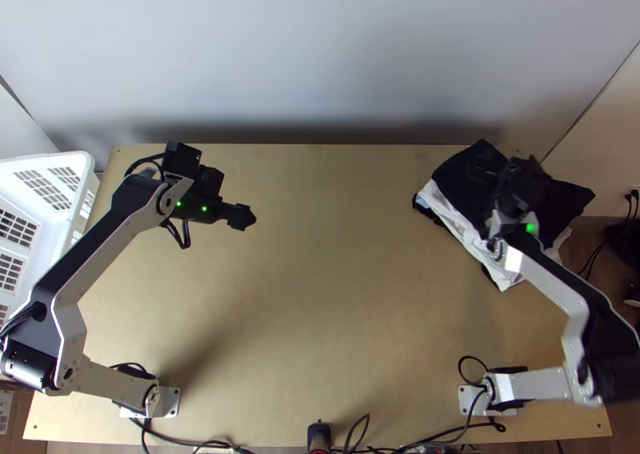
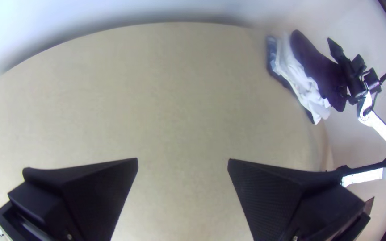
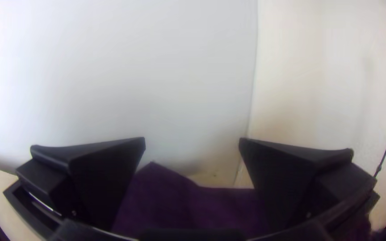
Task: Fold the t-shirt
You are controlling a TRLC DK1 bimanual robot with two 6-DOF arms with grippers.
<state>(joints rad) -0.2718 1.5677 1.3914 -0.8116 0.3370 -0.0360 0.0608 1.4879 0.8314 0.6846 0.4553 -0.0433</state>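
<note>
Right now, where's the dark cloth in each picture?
Top view: dark cloth, on the table's far right, over white cloth, partly behind the right pincer.
Left wrist view: across the table, by the right pincer.
Right wrist view: close up, seen through the open pincer.
Shared landmark: pale wall.

Light wooden table (image 1: 336, 294). Toward its far right corner lies an uneven pile of cloth (image 1: 460, 171), dark fabric above white, with dark edges beneath. Metal base plates (image 1: 170, 403) and black cables (image 1: 472, 357) occupy the near side.
</note>
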